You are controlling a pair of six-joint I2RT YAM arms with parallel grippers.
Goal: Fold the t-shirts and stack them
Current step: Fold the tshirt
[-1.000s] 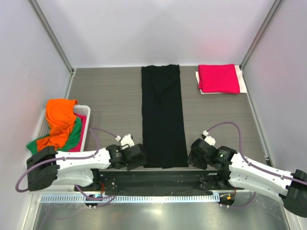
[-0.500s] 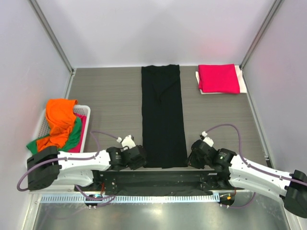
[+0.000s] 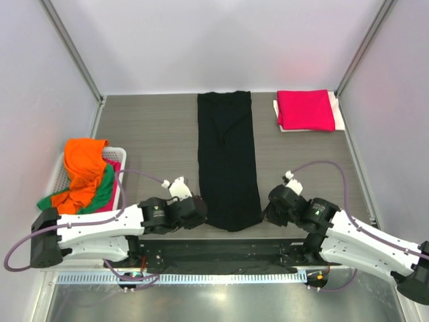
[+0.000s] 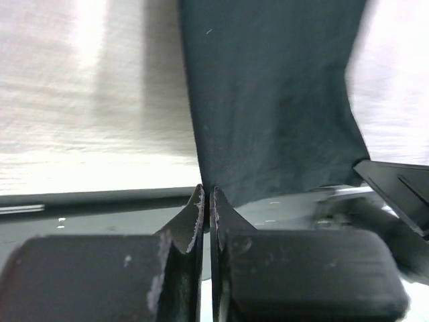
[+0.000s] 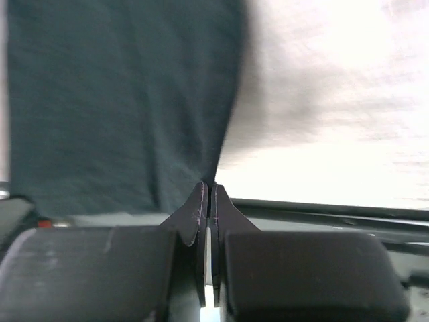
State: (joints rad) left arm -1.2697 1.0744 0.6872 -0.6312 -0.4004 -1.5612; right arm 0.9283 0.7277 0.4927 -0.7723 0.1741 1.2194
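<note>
A black t-shirt (image 3: 226, 157) lies as a long narrow strip down the middle of the table, its near end lifted a little. My left gripper (image 3: 200, 212) is shut on the strip's near left corner (image 4: 221, 168), pinched between the fingertips. My right gripper (image 3: 264, 213) is shut on the near right corner (image 5: 201, 154). A folded crimson-pink t-shirt (image 3: 305, 109) rests at the back right. Orange (image 3: 84, 168), green (image 3: 102, 194) and pink cloth fills a white mesh basket (image 3: 119, 155) at the left.
A white sheet (image 3: 338, 115) shows under the crimson-pink shirt. Grey walls with metal posts close in the table at the sides and back. A black base bar (image 3: 221, 249) runs along the near edge between the arms.
Both grippers moved in to the black strip's near corners and shut on them. The near end of the strip has come up and shifted slightly away from the edge.
</note>
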